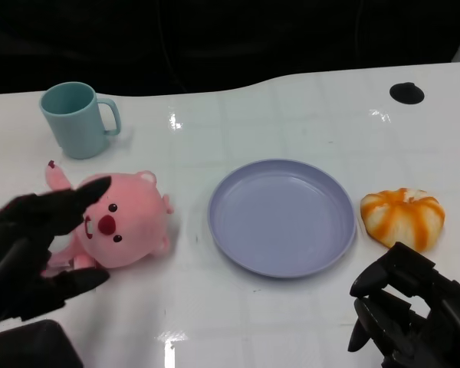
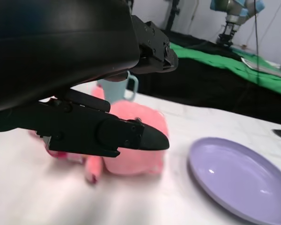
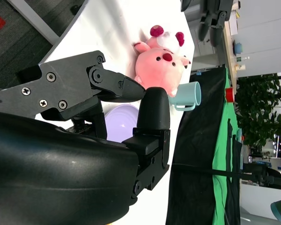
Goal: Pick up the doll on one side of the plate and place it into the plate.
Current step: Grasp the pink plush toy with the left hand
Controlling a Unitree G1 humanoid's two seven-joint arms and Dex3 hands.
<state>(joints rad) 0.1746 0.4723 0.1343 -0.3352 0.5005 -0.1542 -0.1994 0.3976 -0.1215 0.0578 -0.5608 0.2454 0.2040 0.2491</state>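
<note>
The left robot hand spreads wide around the pink doll, gripping nothing.

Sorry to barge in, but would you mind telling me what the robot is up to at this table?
It is going for the pink doll, which lies on the white table beside the empty purple plate. The left hand hovers over the doll with fingers spread, not yet gripping it. The right hand waits in the air near an orange and white toy on the plate's other side. A teal mug stands behind the doll.
</note>
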